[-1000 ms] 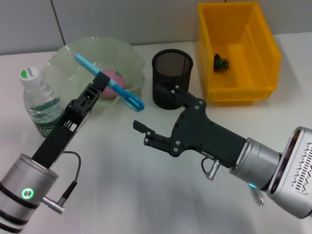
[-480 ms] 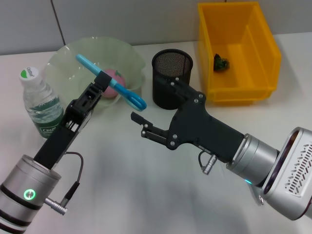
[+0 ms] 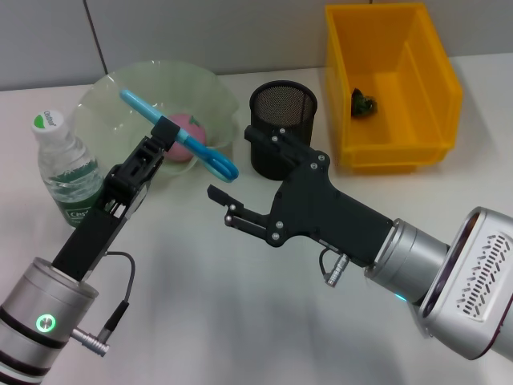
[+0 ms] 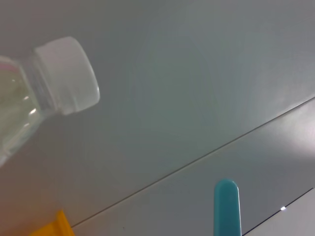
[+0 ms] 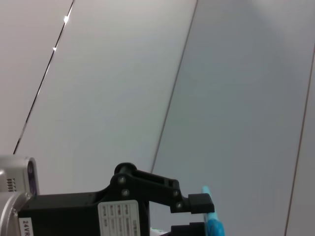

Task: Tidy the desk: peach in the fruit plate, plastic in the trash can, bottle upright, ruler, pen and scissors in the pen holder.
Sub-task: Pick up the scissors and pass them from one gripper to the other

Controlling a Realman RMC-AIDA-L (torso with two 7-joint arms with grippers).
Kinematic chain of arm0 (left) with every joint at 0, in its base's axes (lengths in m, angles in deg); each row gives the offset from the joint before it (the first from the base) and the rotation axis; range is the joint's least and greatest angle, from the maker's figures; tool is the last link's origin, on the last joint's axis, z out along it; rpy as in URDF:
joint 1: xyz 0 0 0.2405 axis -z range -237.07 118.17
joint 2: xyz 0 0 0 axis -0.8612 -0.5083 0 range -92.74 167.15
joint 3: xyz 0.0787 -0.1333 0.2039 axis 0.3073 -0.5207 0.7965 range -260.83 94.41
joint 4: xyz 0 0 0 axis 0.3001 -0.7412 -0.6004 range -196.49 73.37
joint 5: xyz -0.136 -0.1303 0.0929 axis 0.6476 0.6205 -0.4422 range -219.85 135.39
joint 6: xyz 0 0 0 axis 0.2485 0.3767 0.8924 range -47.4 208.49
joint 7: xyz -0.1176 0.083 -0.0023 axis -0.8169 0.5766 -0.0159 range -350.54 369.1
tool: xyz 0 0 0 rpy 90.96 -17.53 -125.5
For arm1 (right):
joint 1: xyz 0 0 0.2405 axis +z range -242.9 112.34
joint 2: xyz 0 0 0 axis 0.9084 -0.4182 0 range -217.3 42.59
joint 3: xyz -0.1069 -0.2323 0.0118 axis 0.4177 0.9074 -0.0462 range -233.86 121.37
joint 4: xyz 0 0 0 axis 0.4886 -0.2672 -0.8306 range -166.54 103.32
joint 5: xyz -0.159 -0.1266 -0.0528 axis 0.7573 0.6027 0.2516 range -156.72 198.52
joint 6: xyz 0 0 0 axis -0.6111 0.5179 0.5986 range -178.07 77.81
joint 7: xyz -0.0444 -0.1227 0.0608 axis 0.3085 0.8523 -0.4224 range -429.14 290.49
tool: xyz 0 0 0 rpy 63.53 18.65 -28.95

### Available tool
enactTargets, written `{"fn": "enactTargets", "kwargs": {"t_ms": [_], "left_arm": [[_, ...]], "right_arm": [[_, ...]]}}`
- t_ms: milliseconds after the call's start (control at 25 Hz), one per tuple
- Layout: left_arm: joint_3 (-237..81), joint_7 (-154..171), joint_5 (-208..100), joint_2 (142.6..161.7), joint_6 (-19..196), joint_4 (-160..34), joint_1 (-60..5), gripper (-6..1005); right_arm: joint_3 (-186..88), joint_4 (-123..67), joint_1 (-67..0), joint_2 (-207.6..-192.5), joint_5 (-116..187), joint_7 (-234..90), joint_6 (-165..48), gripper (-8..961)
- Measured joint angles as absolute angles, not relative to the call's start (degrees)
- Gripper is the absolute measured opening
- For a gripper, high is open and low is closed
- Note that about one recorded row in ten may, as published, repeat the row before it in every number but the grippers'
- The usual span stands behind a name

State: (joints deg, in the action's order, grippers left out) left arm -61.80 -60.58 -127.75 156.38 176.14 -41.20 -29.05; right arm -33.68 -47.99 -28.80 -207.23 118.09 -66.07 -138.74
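Blue scissors (image 3: pixel 178 134) clamped in left gripper (image 3: pixel 164 133), right gripper (image 3: pixel 222 205) nearby.

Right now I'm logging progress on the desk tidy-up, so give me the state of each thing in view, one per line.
Scissors: held in the air, over the plate's edge.
Left gripper: shut on the scissors.
Right gripper: open, empty, near the scissors.
Bottle: upright, capped.
Peach: in the fruit plate.
Pen holder: upright; contents hidden.
Trash can: holds a green scrap.
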Motion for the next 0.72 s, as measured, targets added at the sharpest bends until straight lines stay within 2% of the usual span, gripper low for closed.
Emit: {"fn": "enactTargets", "kwargs": {"t_ms": [80, 400, 600, 720], "left_arm": [[-61.82, -60.58, -127.75, 156.38, 176.14, -41.19, -29.1, 258], [-61.92, -60.59, -127.75, 156.38, 175.64, -40.9, -29.3, 259], [-61.94, -60.59, -127.75, 156.38, 175.53, -40.9, -29.32, 260], [-61.94, -60.6, -127.75, 156.38, 175.52, -40.91, -29.3, 261]], "right_arm": [[-33.65, -48.03, -28.55, -207.24, 118.1, -66.07, -138.73, 795], [-33.23, -48.25, -27.74, -207.23, 118.14, -66.42, -137.66, 640], [-33.73, -48.55, -27.69, -207.23, 119.86, -66.49, -137.15, 394], [-33.79, -48.6, -27.63, -207.23, 120.25, -66.53, -137.14, 393]]}}
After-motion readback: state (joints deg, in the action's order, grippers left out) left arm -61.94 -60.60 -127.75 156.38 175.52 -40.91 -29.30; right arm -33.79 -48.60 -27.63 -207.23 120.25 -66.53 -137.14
